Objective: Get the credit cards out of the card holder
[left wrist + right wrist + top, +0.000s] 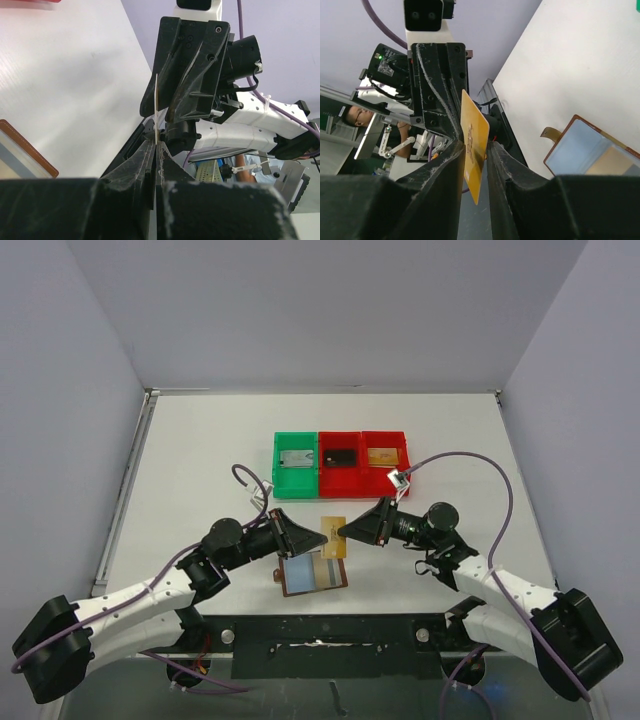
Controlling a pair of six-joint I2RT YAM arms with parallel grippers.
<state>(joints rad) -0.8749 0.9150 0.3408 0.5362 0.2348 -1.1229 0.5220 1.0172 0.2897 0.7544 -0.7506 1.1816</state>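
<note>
The card holder lies open on the table, brown-edged with pale blue pockets; it also shows in the right wrist view and, as a corner, in the left wrist view. A gold-yellow credit card hangs in the air above it between both grippers. My left gripper is shut on one end of the card, seen edge-on at its tips. My right gripper is open around the other end, jaws either side with a gap.
Behind stand a green bin holding a silver card, a red bin holding a black card and a second red bin holding a gold card. A brown tab sticks out of the holder.
</note>
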